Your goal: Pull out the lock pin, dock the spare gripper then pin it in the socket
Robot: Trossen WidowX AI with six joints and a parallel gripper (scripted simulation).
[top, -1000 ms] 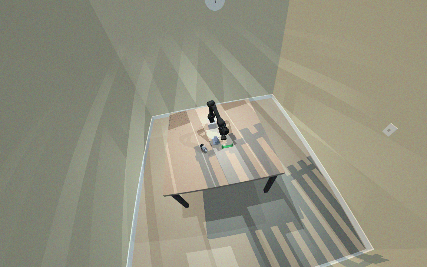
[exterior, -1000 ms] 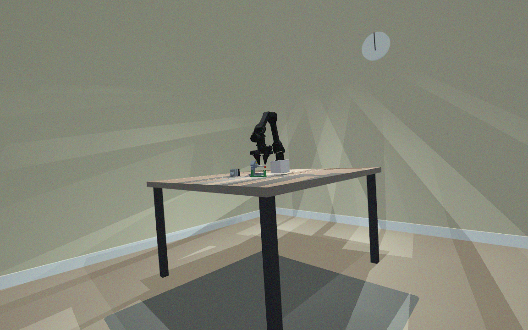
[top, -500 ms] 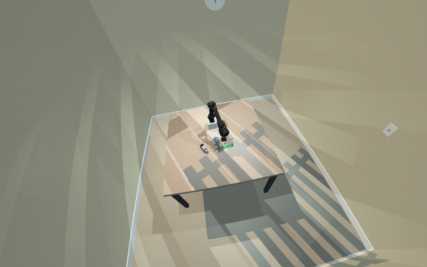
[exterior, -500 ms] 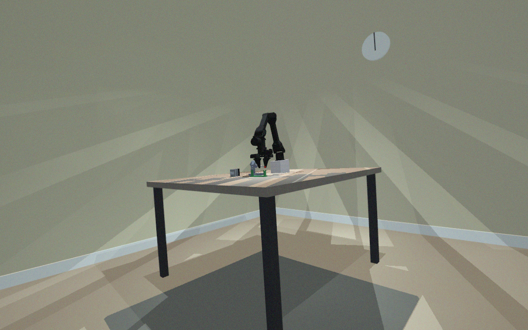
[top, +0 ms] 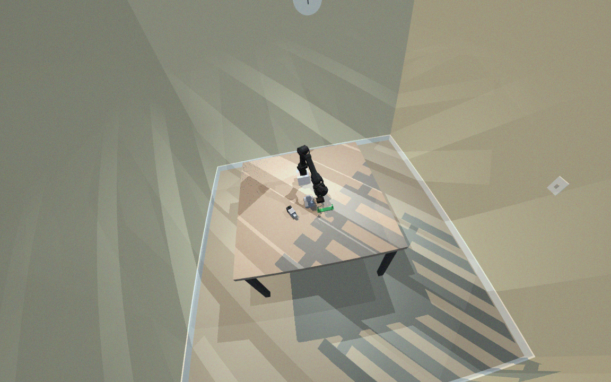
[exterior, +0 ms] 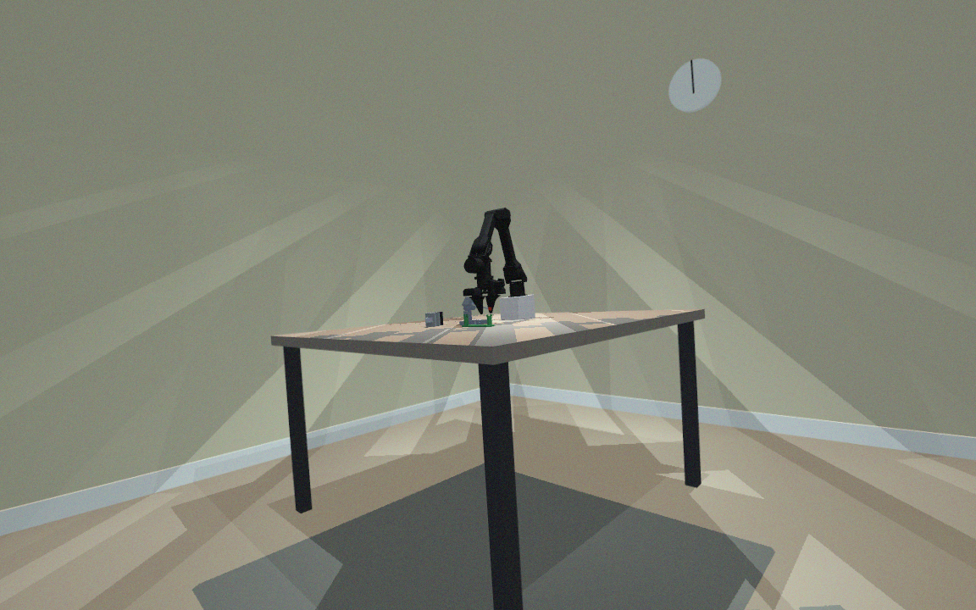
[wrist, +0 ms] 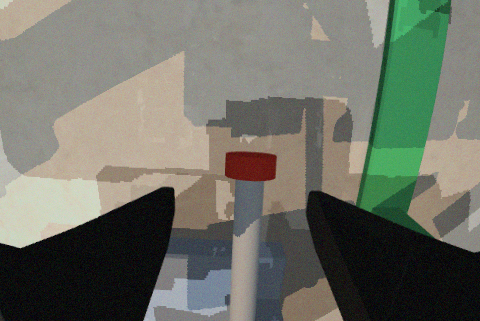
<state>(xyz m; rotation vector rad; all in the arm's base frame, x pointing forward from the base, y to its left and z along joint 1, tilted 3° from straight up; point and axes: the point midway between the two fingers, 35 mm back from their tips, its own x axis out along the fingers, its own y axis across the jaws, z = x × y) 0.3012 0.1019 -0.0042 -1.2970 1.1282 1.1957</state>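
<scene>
Pin-extraction step: the gripper [wrist: 242, 215] is straddling the lock pin [wrist: 246, 248] just below its red cap [wrist: 250, 165], fingers spread and not yet pinching; closing comes next, then withdrawal along the pin's axis.

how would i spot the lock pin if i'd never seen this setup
Start at the wooden table and find the black arm's hand, lowered near its white base block. Between the two dark fingers, not yet gripped, runs a slim pale grey rod: the lock pin. Its small red cap sets it apart from the flat green bracket beside it and the dark spare gripper lying farther off.
</scene>
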